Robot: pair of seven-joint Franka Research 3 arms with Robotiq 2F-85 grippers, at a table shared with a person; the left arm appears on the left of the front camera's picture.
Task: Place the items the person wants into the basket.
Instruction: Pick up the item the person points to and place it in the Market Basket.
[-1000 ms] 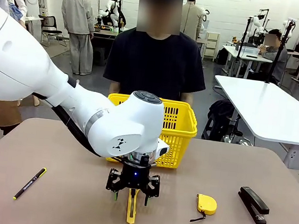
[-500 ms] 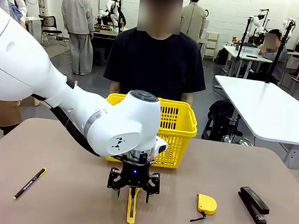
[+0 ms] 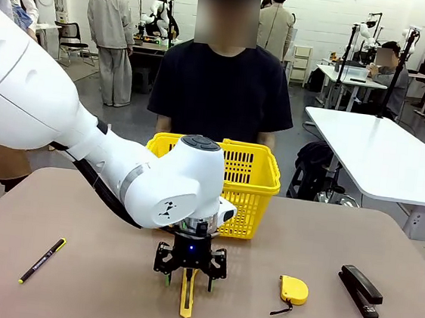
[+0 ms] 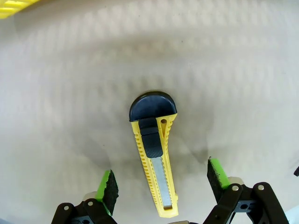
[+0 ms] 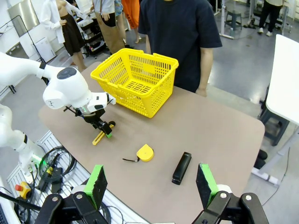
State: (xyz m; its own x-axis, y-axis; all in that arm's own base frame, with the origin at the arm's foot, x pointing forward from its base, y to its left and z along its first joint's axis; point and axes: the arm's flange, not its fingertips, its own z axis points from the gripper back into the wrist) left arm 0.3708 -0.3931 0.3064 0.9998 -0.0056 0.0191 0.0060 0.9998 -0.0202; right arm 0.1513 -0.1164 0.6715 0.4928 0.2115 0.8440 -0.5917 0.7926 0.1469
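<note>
The yellow-and-black utility knife [image 3: 186, 297] lies flat on the table near the front edge. My left gripper [image 3: 188, 280] hangs open just above it, one finger on each side. In the left wrist view the knife [image 4: 154, 158] runs between the green pads [image 4: 108, 185], which stand well clear of it. A thin black pen with yellow ends [image 3: 42, 260] lies at the left. The yellow basket [image 3: 259, 183] stands at the far side in front of the person in the navy T-shirt [image 3: 219, 91]. My right gripper [image 5: 152, 182] is open, high above the table. The white marker is out of view.
A small yellow tape measure [image 3: 294, 290] and a black stapler [image 3: 360, 291] lie right of the knife. The left arm's bulky wrist [image 3: 187, 179] stands between the knife and the basket. A second white table [image 3: 380, 158] is beyond the right side.
The left wrist has sunk slightly toward the knife, fingers still apart. The knife, pen and basket have not moved.
</note>
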